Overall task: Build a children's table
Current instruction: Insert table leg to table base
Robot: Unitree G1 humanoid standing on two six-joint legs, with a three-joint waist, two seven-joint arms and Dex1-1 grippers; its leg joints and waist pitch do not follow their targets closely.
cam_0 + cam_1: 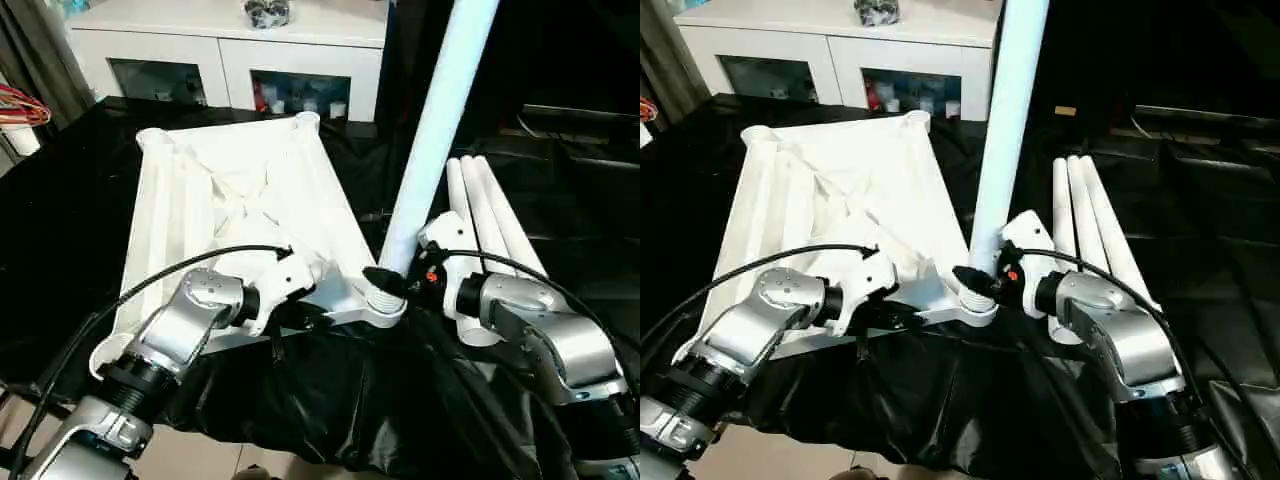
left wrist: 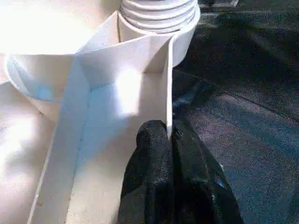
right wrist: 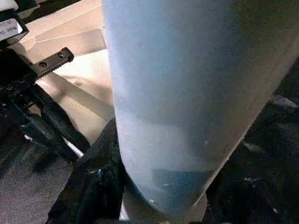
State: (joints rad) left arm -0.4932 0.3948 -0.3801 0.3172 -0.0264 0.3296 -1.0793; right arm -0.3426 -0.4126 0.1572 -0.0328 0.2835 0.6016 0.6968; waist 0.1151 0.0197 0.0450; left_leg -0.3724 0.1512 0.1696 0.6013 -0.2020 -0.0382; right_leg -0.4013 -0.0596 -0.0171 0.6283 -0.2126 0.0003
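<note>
Lying upside down on the black cloth (image 1: 330, 400), the white table top (image 1: 240, 200) shows its ribs. The left gripper (image 2: 169, 135) is pinched closed on the thin near rim wall by the near right corner socket (image 1: 385, 305). The right gripper (image 1: 385, 280) clasps the upright leg (image 1: 435, 130) standing in that socket. Three more legs (image 1: 490, 215) lie to the right.

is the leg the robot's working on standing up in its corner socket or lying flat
Standing up. The leg rises steeply, leaning slightly, from the near corner socket of the upside-down table top, its ribbed base in the socket. How deep it sits, cannot tell.
</note>
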